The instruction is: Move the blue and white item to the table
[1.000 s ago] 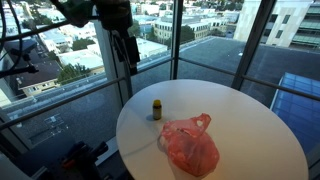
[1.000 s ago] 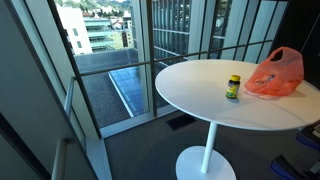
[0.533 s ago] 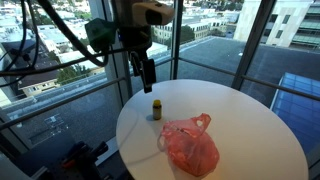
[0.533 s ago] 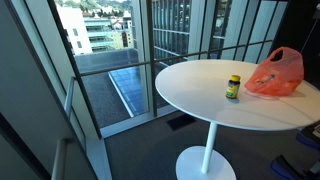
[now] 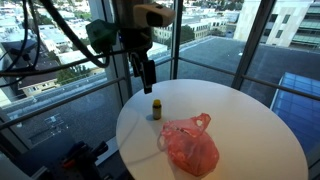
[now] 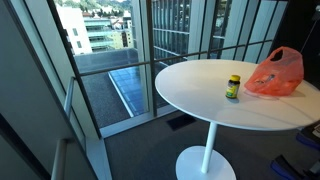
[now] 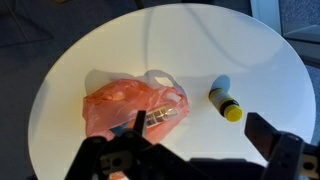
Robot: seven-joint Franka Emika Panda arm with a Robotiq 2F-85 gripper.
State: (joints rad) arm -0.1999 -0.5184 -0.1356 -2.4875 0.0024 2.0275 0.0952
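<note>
Overhead, the gripper (image 5: 148, 80) hangs above the table's far edge, upper centre of an exterior view, its jaws spread wide and empty; in the wrist view its fingers (image 7: 283, 152) stand far apart along the bottom edge. The round white table (image 5: 250, 120) carries a pink-red plastic bag (image 7: 120, 105) left of centre in the wrist view, slumped with its handles loose. Inside it, near the mouth, lies what looks like the blue and white item (image 7: 160, 117), only partly visible through the plastic. A small dark bottle with a yellow cap (image 6: 233, 87) stands upright just beside the bag, apart from it.
</note>
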